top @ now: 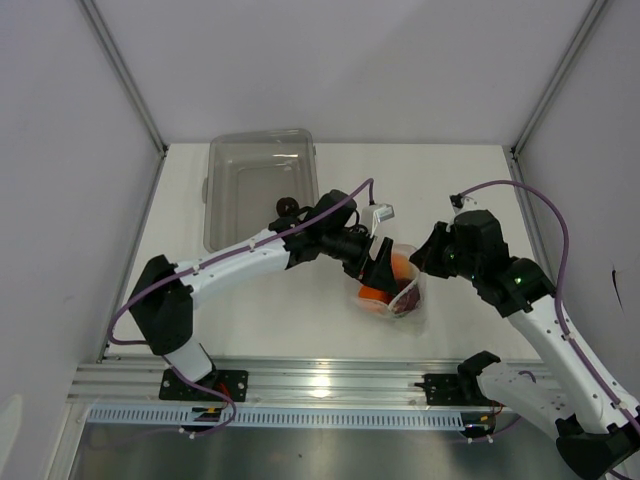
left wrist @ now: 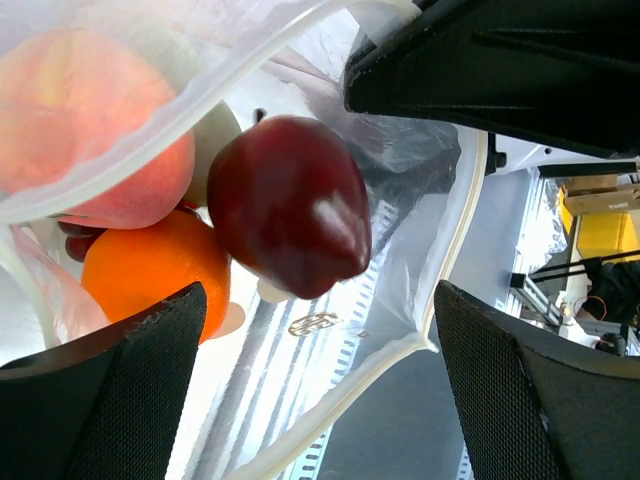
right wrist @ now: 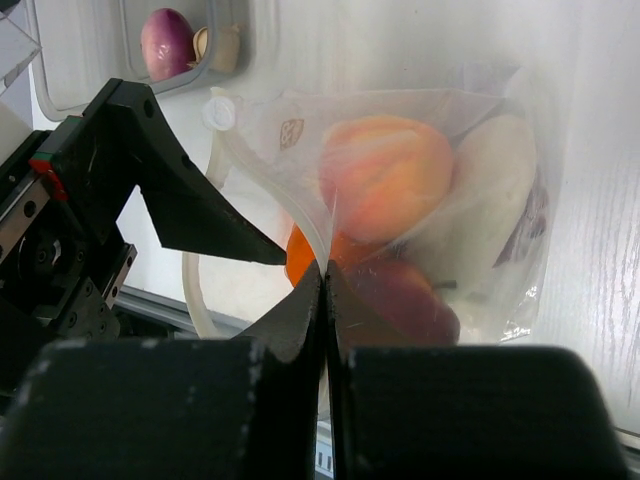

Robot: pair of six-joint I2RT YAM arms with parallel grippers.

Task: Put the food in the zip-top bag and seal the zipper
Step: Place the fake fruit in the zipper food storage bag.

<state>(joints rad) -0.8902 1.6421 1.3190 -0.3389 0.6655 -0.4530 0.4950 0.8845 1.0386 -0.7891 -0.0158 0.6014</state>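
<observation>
The clear zip-top bag (top: 392,288) hangs just above the table between both grippers, mouth toward the left one. Inside I see a peach (right wrist: 385,175), an orange (left wrist: 150,265), a white oblong piece (right wrist: 490,200) and a smooth dark red fruit (left wrist: 290,205) just inside the mouth. My left gripper (left wrist: 320,400) is open at the mouth, its fingers (left wrist: 110,400) wide apart with only the zipper strip (left wrist: 329,412) running between them. My right gripper (right wrist: 325,268) is shut on the bag's rim, holding it up. A pink bulb (right wrist: 167,43) lies in the bin.
The rigid clear bin (top: 215,200) stands at the back left with a dark round piece (top: 287,207) near its right wall. The metal rail (top: 330,375) runs along the near table edge. The left gripper (top: 380,263) and right gripper (top: 428,262) are close together over the bag.
</observation>
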